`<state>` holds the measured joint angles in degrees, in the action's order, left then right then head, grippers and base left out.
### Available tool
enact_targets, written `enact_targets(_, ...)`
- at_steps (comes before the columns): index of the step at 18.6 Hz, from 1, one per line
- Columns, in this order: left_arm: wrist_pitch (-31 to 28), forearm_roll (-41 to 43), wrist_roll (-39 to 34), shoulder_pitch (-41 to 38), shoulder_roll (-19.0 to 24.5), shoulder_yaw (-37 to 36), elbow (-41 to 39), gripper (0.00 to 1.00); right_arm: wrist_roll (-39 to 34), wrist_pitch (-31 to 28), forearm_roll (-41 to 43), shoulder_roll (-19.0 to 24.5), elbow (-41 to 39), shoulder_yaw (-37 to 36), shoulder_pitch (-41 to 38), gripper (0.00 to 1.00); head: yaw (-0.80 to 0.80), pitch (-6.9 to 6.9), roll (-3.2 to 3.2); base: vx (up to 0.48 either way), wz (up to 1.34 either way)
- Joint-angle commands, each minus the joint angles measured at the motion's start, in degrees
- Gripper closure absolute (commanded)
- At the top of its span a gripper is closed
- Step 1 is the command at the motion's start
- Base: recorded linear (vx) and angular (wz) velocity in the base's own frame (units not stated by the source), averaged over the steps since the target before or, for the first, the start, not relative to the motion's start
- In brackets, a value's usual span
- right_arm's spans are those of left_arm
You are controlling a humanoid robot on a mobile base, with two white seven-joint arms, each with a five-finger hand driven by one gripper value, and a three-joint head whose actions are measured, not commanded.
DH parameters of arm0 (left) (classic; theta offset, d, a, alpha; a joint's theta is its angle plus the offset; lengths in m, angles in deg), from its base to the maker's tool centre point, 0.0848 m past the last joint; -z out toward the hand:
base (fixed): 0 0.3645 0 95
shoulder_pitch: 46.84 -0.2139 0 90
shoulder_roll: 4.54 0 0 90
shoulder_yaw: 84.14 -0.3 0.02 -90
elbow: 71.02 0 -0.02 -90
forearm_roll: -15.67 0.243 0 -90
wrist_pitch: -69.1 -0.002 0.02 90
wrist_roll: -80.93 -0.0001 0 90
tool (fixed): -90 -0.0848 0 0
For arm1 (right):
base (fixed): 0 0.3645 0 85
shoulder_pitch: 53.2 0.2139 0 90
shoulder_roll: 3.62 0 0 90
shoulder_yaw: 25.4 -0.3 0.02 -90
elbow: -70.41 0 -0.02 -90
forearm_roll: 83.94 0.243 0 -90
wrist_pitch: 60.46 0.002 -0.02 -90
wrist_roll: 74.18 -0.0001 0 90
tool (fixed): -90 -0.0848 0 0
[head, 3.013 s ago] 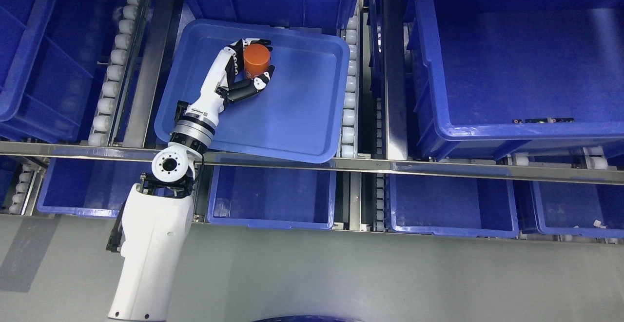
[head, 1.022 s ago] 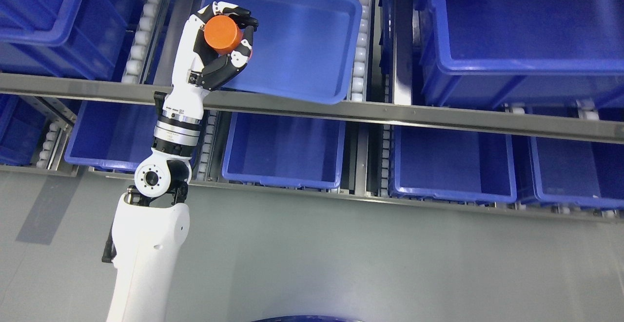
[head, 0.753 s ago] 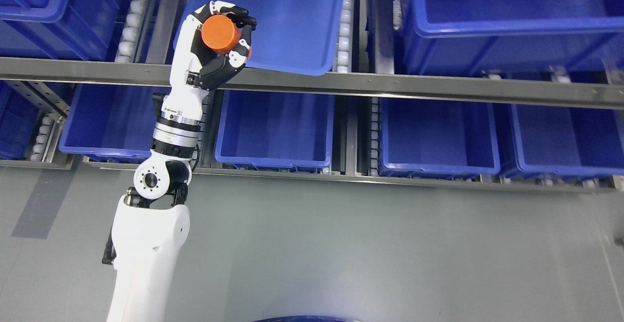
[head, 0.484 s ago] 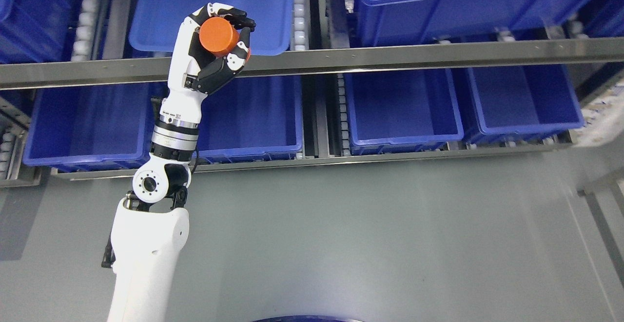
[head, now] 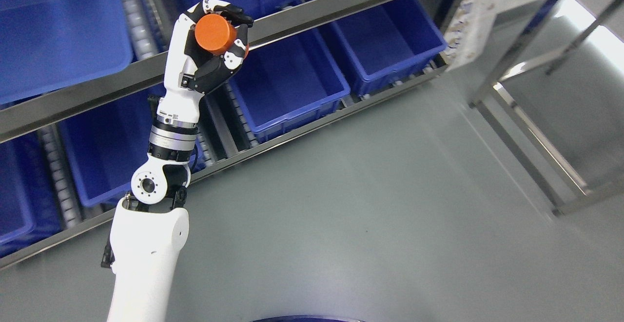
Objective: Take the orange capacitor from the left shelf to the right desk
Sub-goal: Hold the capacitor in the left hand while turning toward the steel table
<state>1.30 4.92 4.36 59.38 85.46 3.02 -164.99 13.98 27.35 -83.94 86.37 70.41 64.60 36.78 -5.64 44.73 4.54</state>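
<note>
Orange capacitor, a short cylinder, is held aloft inside the left hand, whose fingers are curled over its top and whose thumb is pressed against its lower side. Only part of its smooth wall is covered, so it could be lost by slipping out if the arm is swung sharply, or by a knock against the steel shelf rail seen just behind the hand. Blue bins are seen behind and right of the hand, grey floor below it. A metal frame, possibly the desk's, is seen far to the right, well apart.
</note>
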Motion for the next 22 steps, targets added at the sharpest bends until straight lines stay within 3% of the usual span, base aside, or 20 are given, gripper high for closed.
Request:
enact_targets(1, 0.0, -0.9, -0.1, 1.0, 1.0, -2.2, -0.7, 0.96, 0.0, -0.4, 0.0, -1.0, -1.9, -0.6, -0.1, 0.0, 0.0, 0.0, 0.0, -0.01, -0.9)
enact_targets(11, -0.7, -0.9, 0.0, 3.4, 1.0, -7.7, -0.6, 0.96, 0.0, -0.4, 0.0, -1.0, -1.9, -0.6, -0.1, 0.0, 0.0, 0.0, 0.0, 0.121, -0.82)
enact_targets(22, 0.2, -0.9, -0.3, 7.4, 1.0, -10.8, -0.7, 0.96, 0.0, -0.4, 0.0, -1.0, -1.9, -0.6, -0.1, 0.0, 0.0, 0.0, 0.0, 0.287, -0.53)
